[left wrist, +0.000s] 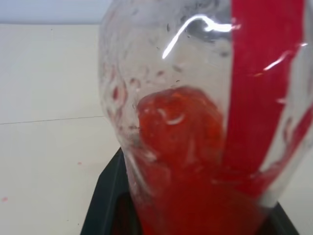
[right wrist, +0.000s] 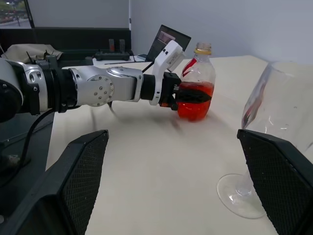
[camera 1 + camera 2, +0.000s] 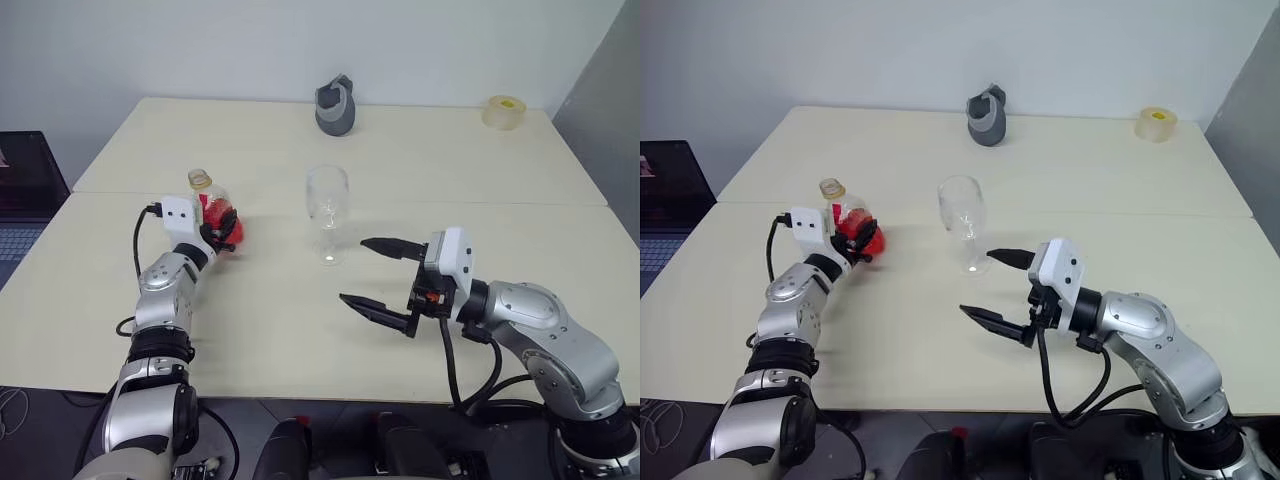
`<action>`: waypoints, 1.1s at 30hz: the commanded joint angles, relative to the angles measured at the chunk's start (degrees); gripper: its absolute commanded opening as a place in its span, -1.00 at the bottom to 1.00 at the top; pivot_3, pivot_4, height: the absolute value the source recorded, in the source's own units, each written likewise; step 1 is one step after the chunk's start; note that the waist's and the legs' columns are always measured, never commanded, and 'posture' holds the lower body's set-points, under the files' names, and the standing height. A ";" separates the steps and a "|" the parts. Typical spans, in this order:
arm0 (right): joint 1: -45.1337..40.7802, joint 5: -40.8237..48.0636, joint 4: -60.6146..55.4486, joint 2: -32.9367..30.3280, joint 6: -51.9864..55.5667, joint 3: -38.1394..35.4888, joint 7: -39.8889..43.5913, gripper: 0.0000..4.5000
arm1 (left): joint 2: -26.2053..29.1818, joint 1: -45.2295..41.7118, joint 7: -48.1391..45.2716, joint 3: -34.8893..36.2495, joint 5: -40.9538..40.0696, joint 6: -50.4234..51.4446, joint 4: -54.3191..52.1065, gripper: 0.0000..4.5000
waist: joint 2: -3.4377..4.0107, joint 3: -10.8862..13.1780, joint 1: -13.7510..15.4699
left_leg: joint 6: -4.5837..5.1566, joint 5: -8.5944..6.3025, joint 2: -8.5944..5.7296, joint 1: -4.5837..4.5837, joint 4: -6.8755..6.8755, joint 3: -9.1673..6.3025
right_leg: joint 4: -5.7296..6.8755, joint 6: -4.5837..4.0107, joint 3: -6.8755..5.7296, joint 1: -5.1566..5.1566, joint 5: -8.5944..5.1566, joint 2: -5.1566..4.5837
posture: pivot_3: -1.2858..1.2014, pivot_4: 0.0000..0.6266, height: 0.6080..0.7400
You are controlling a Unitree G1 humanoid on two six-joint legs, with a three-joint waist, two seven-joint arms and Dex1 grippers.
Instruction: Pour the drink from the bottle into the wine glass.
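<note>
Left gripper clamped round the small clear plastic bottle of red-orange drink, upright on the cream table beside the empty clear stemmed wine glass; right gripper spread, empty; lift straight, tilt slowly over the rim.

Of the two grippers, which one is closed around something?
The left gripper: its fingers clamp the bottle of red drink. The right gripper stands wide open, near the wine glass.

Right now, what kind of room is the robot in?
Probably an office or lab: plain tables pushed together against a bare wall, a laptop beside them, and a tape roll at the far corner.
</note>
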 commanded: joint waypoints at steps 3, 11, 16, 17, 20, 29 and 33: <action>-1.78 -0.97 -0.29 1.52 -1.98 -2.27 -3.17 1.00 | -0.39 -2.74 0.46 -3.28 0.84 3.55 -12.66 -0.60 | -0.08 0.04 0.06 | -0.01 0.00 0.00 -0.06 0.05 -0.04 | 0.00 0.00 -0.02 -0.01 0.00 0.00 | 0.03 -0.52 1.00; -6.97 -5.79 3.77 6.02 -2.77 -3.08 -10.79 1.00 | 1.50 -11.87 -2.53 -13.55 10.96 -0.95 -14.30 -0.64 | -0.11 0.06 -0.07 | -0.04 0.03 -0.05 -0.06 0.04 -0.01 | 0.00 0.01 0.02 -0.02 0.01 -0.01 | 0.03 -0.52 1.00; -9.15 -8.14 5.17 8.52 -0.89 -0.88 -13.74 1.00 | 4.09 -16.17 -4.99 -17.74 16.36 -9.62 -7.54 -0.65 | -0.09 0.06 -0.57 | -0.04 0.03 0.04 0.05 -0.05 0.15 | 0.06 0.00 0.09 -0.09 0.01 0.08 | 0.03 -0.52 1.00; -9.23 -8.11 4.96 8.93 -0.65 -0.48 -13.75 1.00 | 4.45 -16.77 -4.90 -18.21 17.16 -11.17 -6.26 -0.65 | -0.09 0.06 -0.56 | -0.04 0.03 0.05 0.04 -0.07 0.14 | 0.06 0.00 0.10 -0.11 0.01 0.09 | 0.03 -0.52 1.00; -9.65 -8.32 4.76 10.39 0.10 0.51 -14.51 1.00 | 5.76 -18.41 -3.32 -19.11 20.05 -16.19 -2.38 -0.65 | -0.10 0.07 -0.39 | -0.03 0.03 0.04 -0.03 -0.04 0.08 | 0.05 0.00 0.09 -0.11 0.00 0.08 | 0.03 -0.52 1.00; -12.50 -9.89 7.05 14.72 3.87 2.64 -18.52 1.00 | 9.65 -21.60 4.18 -22.27 29.49 -30.38 5.66 -0.66 | -0.10 0.07 -0.17 | -0.03 0.02 -0.01 -0.08 0.02 0.05 | 0.04 0.00 0.06 -0.12 0.01 0.03 | 0.03 -0.52 1.00; -13.39 -11.05 7.93 15.19 4.11 3.45 -18.51 1.00 | 10.66 -23.37 7.71 -23.86 33.49 -34.13 8.27 -0.66 | -0.10 0.07 -0.19 | -0.02 0.02 -0.02 -0.08 0.03 0.04 | 0.05 0.00 0.04 -0.12 0.01 0.02 | 0.03 -0.52 1.00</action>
